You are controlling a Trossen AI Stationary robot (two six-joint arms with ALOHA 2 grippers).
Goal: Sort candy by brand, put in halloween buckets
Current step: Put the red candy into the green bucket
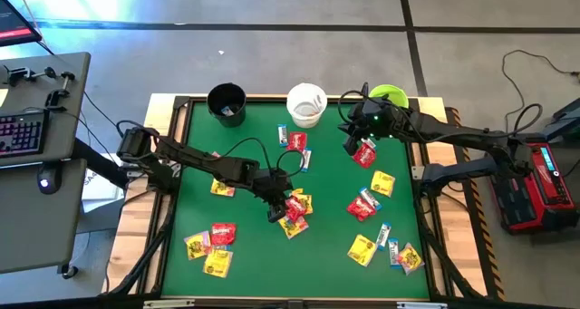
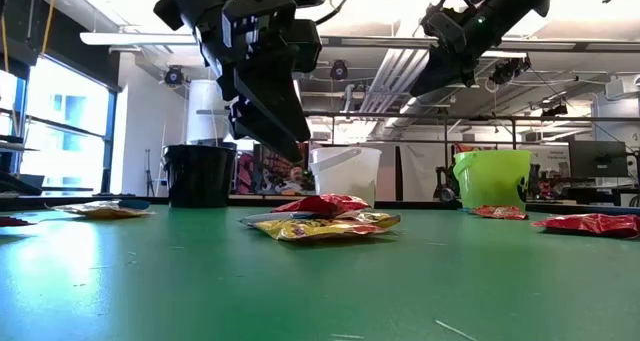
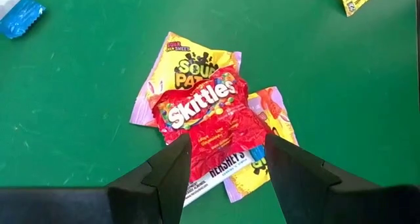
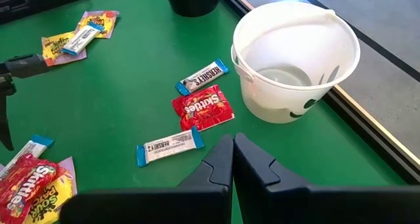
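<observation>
A small pile of candy lies at the table's middle: a red Skittles packet (image 3: pixel 203 115) rests on a yellow packet (image 3: pixel 187 63) and a white-and-blue bar (image 3: pixel 220 171). My left gripper (image 3: pixel 228 142) hangs open just above the pile (image 1: pixel 294 209). One finger stands on each side of the red packet's near end, and the low view shows them clear of it. My right gripper (image 4: pixel 233 159) is shut and holds nothing, raised near the green bucket (image 1: pixel 388 97). The white bucket (image 1: pixel 306 104) and black bucket (image 1: pixel 226 102) stand along the far edge.
A red packet (image 4: pixel 203 108) and two white-and-blue bars (image 4: pixel 169 145) lie near the white bucket (image 4: pixel 295 60). More packets lie at the near left (image 1: pixel 210 241) and on the right half (image 1: pixel 381 220). One red packet (image 1: pixel 365 153) lies below my right gripper. A wooden frame (image 1: pixel 172 146) rims the table.
</observation>
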